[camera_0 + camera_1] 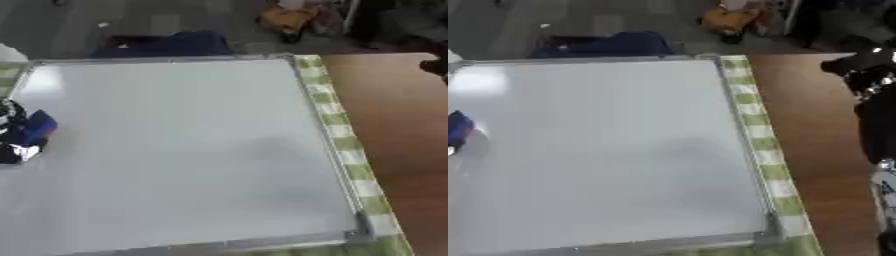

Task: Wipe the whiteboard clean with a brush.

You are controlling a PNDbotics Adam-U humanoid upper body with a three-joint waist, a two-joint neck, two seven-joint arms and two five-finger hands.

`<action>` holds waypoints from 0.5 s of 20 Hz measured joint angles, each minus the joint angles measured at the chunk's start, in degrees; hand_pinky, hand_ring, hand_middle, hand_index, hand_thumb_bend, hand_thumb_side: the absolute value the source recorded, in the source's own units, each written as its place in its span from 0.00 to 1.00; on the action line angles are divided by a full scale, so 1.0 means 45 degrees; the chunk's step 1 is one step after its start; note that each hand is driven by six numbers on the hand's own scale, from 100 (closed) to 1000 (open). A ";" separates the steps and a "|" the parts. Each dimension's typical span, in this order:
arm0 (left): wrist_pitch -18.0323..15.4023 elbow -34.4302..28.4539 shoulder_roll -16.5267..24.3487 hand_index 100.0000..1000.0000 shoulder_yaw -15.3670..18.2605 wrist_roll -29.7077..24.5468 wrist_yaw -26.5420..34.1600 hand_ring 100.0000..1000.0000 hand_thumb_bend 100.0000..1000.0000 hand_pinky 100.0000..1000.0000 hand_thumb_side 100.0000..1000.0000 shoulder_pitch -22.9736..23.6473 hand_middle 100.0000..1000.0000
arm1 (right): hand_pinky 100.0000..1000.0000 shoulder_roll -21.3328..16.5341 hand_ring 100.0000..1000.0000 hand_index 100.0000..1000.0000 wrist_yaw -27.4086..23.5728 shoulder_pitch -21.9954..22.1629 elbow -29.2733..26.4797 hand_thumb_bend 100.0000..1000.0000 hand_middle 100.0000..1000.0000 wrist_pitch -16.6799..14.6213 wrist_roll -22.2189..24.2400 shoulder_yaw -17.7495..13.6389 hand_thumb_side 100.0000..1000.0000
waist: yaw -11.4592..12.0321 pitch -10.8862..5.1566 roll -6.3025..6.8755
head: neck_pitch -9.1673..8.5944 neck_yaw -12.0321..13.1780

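The whiteboard [184,150] lies flat and fills most of the view, its surface white with a faint grey shade near the middle. My left hand [12,142] shows at the board's left edge, curled round a blue brush [40,127] that rests on the board. The brush's blue tip [457,128] also peeks in at the left border of the right eye view. My right hand [866,75] hovers over the brown table to the right of the board, apart from it. Its fingers are too blurred to read.
A green and white checked cloth [339,130] sticks out along the board's right side and front. Bare brown tabletop [402,150] lies to the right. Beyond the far edge are a dark blue object [171,44] and a yellow-brown object [284,19] on the floor.
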 measured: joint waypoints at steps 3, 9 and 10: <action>0.0088 0.0164 0.0001 0.01 0.0040 0.0213 -0.0176 0.45 0.08 0.59 0.38 -0.0024 0.18 | 0.74 -0.0016 0.60 0.54 -0.0001 0.0009 0.0000 0.14 0.46 0.0001 0.0002 0.0000 1.00 | 0.0068 -0.0020 0.0027 | 0.0096 0.0452; 0.0091 0.0506 0.0021 0.01 0.0063 0.0416 -0.0467 0.44 0.07 0.59 0.38 -0.0024 0.17 | 0.74 -0.0112 0.61 0.55 -0.0044 -0.0020 0.0000 0.13 0.46 0.0028 -0.0004 0.0029 1.00 | 0.0155 -0.0158 0.0080 | 0.0212 0.0726; 0.0083 0.0548 0.0021 0.01 0.0063 0.0425 -0.0506 0.44 0.07 0.59 0.38 -0.0024 0.17 | 0.74 -0.0115 0.61 0.55 -0.0071 -0.0026 0.0000 0.13 0.46 0.0040 -0.0013 0.0051 1.00 | 0.0155 -0.0182 0.0093 | 0.0215 0.0727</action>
